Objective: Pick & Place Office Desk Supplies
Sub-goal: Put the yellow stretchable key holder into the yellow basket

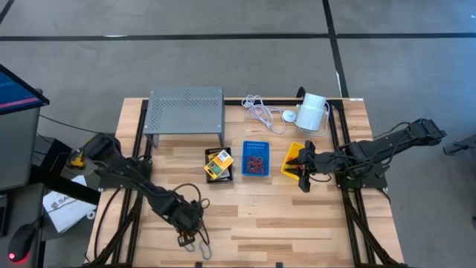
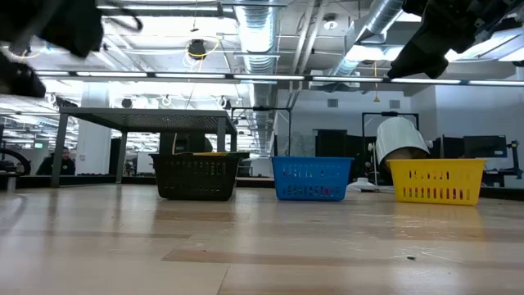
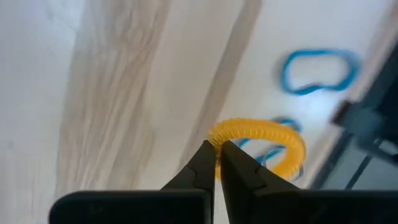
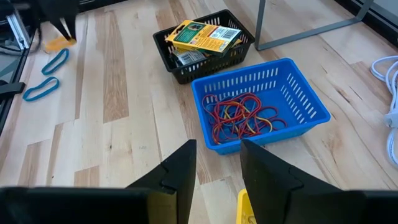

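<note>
My left gripper (image 3: 217, 149) hovers near the table's front edge, left of centre, shut on an orange loop (image 3: 264, 144). Two blue loops (image 4: 55, 61) (image 4: 40, 89) lie flat on the wood beside it. At mid-table a black bin (image 1: 219, 165) holds yellow card packets (image 4: 202, 34). To its right, a blue bin (image 1: 255, 158) holds red and orange loops (image 4: 239, 118), followed by a yellow bin (image 1: 294, 160). My right gripper (image 4: 217, 168) hangs open by the yellow bin with nothing between its fingers. My left gripper pinches the orange loop's band (image 3: 216, 135) at one spot between its two fingertips, which point steeply down. The rest of the loop hangs beyond the fingers, above a blue loop on the table (image 3: 280, 143).
A grey perforated metal stand (image 1: 186, 112) rises at the back left. A coiled white cable (image 1: 260, 112) and a white cylinder device (image 1: 312, 112) lie at the back right. Bare wood stretches between the bins and the front edge.
</note>
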